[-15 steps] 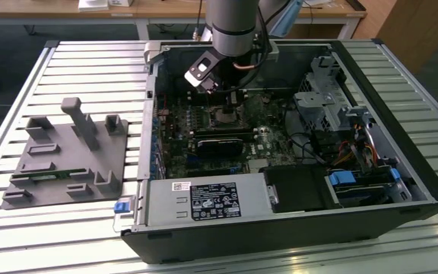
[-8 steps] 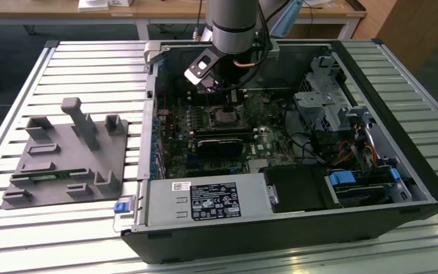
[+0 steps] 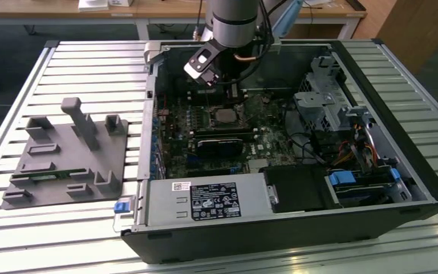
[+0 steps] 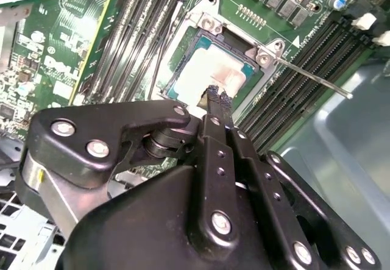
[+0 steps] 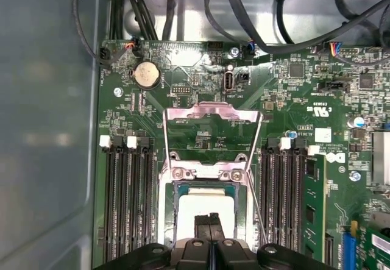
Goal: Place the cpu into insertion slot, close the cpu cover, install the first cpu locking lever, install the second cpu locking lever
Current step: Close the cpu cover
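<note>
The cpu [image 5: 189, 212] already lies flat in the insertion slot [image 5: 169, 215], on the far part of the motherboard [image 3: 268, 142] inside the open computer case [image 3: 280, 234], so the first step looks done. The gripper [image 4: 218, 96] hangs right over the chip, fingers pressed together and pinching nothing, tips at or just above its metal top. The cpu cover [image 5: 213, 113] is still swung up off the socket and the locking lever [image 4: 317, 80] juts free, so closing and both latches appear to remain.
</note>
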Robot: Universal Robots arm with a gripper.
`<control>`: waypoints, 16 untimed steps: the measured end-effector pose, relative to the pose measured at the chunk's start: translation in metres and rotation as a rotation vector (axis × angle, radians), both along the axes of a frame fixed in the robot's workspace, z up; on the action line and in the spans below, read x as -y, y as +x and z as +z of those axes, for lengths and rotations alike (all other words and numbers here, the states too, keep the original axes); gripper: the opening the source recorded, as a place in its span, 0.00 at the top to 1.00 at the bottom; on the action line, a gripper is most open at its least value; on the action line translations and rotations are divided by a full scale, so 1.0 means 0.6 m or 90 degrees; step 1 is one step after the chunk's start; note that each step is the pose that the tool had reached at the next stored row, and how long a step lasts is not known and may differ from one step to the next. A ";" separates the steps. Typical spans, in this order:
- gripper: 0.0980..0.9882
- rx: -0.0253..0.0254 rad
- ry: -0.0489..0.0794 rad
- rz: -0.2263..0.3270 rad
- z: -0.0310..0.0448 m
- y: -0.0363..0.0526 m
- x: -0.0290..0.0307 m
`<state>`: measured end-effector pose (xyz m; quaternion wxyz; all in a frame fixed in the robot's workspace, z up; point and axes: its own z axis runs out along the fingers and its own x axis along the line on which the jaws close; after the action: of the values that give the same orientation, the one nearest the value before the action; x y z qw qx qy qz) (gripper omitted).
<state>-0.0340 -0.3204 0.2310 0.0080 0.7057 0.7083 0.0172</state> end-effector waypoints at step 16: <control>0.99 0.0000 0.000 0.000 0.057 0.000 0.0000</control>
<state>-0.0339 -0.3204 0.2654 0.0080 0.7057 0.7083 0.0171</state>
